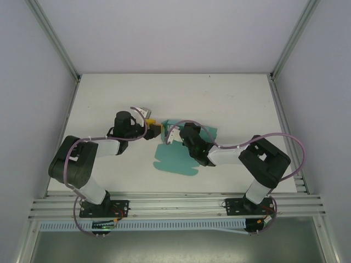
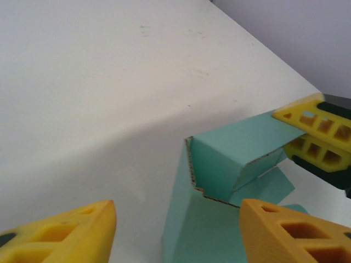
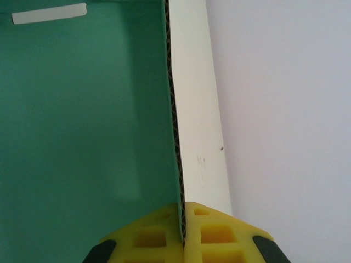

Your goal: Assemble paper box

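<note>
right claw (image 3: 184,213) is clamped tight on a raised flap of the teal box (image 1: 176,159), which sits half-folded in the middle of the table (image 1: 236,104). left claw (image 2: 178,211) hangs spread wide just beside that same flap, gripping nothing. the table is plain white, with pale walls (image 1: 164,33) on 3 sides.

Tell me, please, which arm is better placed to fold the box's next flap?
Probably left: the left tool is open beside the box's raised flap, while the right tool is clamped on a panel edge.
</note>
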`<control>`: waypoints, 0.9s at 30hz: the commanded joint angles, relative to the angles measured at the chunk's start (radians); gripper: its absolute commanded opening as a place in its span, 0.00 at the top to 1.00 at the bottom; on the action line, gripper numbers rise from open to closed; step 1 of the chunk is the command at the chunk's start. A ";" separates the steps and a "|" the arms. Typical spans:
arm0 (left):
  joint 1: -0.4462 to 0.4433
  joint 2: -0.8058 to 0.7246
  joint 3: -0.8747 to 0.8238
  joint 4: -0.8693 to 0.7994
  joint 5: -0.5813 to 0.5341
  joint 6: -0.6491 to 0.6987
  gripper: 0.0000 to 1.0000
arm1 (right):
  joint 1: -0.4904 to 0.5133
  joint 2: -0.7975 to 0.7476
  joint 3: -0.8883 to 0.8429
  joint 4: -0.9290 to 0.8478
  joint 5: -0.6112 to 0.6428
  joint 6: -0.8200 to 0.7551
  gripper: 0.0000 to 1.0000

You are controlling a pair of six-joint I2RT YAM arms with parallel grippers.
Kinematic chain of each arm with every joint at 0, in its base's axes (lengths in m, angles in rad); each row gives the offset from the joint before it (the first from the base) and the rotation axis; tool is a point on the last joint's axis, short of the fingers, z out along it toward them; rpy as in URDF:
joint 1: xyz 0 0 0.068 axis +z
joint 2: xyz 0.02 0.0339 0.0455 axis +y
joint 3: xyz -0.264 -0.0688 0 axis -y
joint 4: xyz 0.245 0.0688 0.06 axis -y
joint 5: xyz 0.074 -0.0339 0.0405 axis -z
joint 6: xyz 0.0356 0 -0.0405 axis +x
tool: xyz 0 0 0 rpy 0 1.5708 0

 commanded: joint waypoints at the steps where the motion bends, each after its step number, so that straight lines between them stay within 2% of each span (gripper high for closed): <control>1: 0.004 0.049 0.013 0.066 0.099 -0.017 0.44 | -0.011 0.022 0.036 0.065 -0.025 -0.039 1.00; 6: 0.005 0.152 0.051 0.117 0.296 0.003 0.57 | -0.020 0.054 0.059 0.095 -0.030 -0.032 1.00; 8: 0.003 0.168 0.058 0.110 0.310 0.017 0.59 | -0.021 0.074 0.060 0.135 -0.020 -0.049 1.00; 14: -0.006 0.190 0.075 0.085 0.241 0.071 0.58 | -0.010 0.116 0.065 0.176 0.002 -0.072 1.00; 18: -0.037 0.230 0.135 0.006 0.103 0.106 0.59 | 0.003 0.114 0.071 0.159 -0.001 -0.054 1.00; 19: -0.040 0.241 0.151 -0.009 0.081 0.105 0.56 | 0.005 0.111 0.073 0.149 -0.004 -0.046 1.00; 24: -0.056 0.265 0.187 -0.053 0.062 0.125 0.46 | 0.009 0.104 0.070 0.120 -0.014 -0.016 1.00; 27: -0.060 0.288 0.211 -0.071 0.047 0.122 0.46 | 0.010 0.104 0.068 0.114 -0.022 -0.006 1.00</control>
